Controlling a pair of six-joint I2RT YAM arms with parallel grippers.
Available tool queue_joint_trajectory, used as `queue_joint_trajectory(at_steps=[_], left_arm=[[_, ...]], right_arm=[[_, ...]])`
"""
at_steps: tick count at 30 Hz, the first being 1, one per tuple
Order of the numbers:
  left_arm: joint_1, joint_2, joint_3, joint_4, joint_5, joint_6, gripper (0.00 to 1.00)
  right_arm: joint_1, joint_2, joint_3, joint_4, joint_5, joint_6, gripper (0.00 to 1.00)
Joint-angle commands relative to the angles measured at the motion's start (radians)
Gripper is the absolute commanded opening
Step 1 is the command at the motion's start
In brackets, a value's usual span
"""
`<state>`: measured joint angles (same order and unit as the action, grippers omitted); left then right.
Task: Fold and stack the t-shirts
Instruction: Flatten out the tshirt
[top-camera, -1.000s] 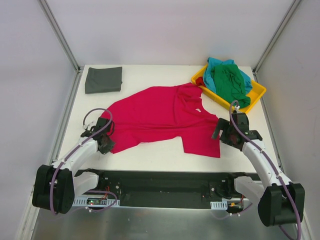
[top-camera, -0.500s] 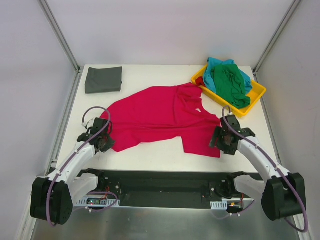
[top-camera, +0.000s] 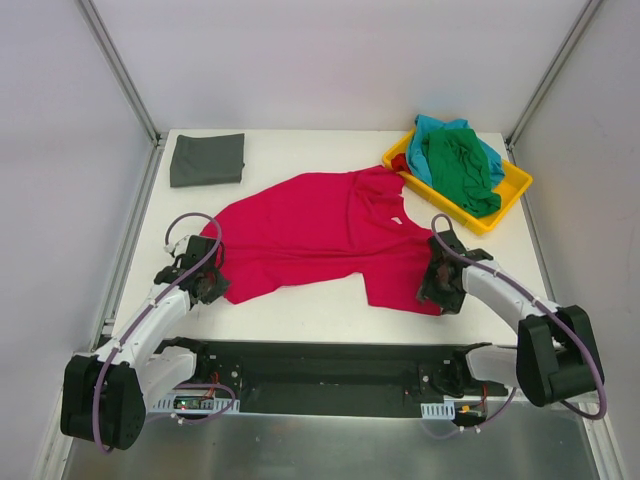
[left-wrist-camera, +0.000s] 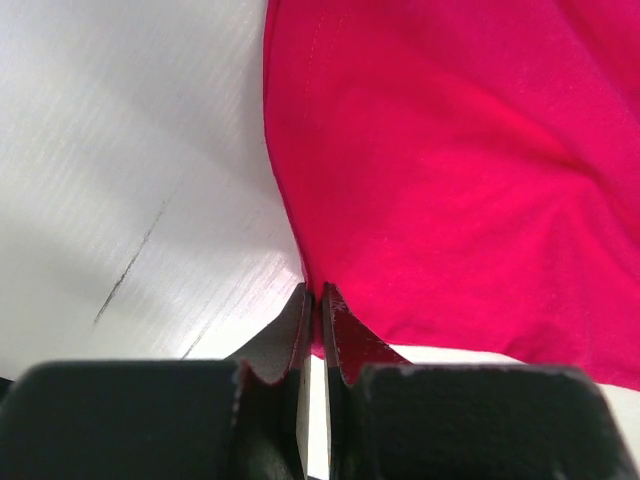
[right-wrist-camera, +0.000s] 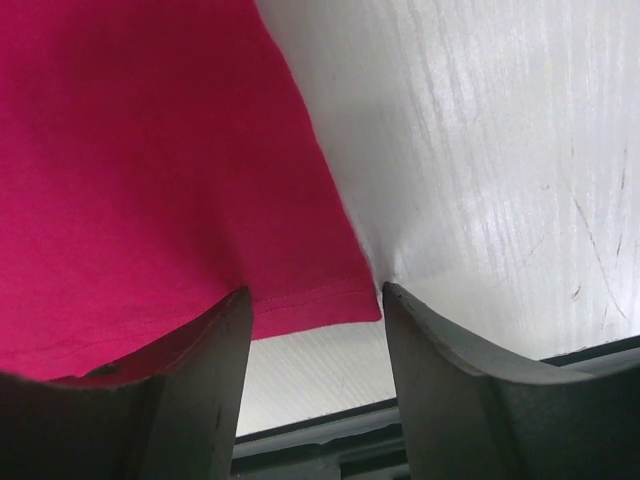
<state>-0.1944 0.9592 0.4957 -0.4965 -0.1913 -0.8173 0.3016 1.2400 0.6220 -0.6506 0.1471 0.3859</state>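
The crimson red t-shirt (top-camera: 320, 235) lies spread, somewhat crumpled, across the middle of the white table. My left gripper (top-camera: 207, 285) is shut on its near left corner (left-wrist-camera: 330, 300); the cloth is pinched between the fingers. My right gripper (top-camera: 440, 285) is open at the shirt's near right corner, its fingers either side of the hem corner (right-wrist-camera: 320, 300), low on the table. The dark grey t-shirt (top-camera: 207, 159) lies folded at the far left. The green t-shirt (top-camera: 462, 168) and teal t-shirt (top-camera: 432, 135) are heaped in the yellow tray (top-camera: 515, 190).
The yellow tray sits at the table's far right corner, with the red shirt's collar end reaching its edge. Metal frame posts stand at both far corners. A black base rail (top-camera: 320, 365) runs along the near edge.
My right gripper has moved left and down onto the red shirt's near right corner. My left gripper rose slightly at the near left corner and then stayed.
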Motion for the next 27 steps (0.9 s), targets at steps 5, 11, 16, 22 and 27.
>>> queue_joint_trajectory(at_steps=[5, 11, 16, 22, 27], left_arm=[[0.009, -0.011, -0.009, 0.01, -0.016, 0.024, 0.0], [0.01, -0.014, -0.006, 0.009, -0.019, 0.021, 0.0], [0.01, -0.028, 0.01, 0.009, -0.001, 0.017, 0.0], [0.01, -0.114, 0.125, 0.004, 0.033, 0.021, 0.0], [0.01, -0.171, 0.315, -0.008, 0.036, 0.047, 0.0]], right_arm=[[0.005, 0.068, -0.031, 0.051, 0.031, 0.048, 0.5], [0.01, 0.102, -0.028, 0.074, 0.023, 0.038, 0.31], [0.011, 0.063, -0.033, 0.103, 0.026, 0.009, 0.01], [0.013, -0.146, 0.105, 0.056, 0.035, -0.08, 0.01], [0.013, -0.29, 0.377, -0.049, 0.103, -0.148, 0.01]])
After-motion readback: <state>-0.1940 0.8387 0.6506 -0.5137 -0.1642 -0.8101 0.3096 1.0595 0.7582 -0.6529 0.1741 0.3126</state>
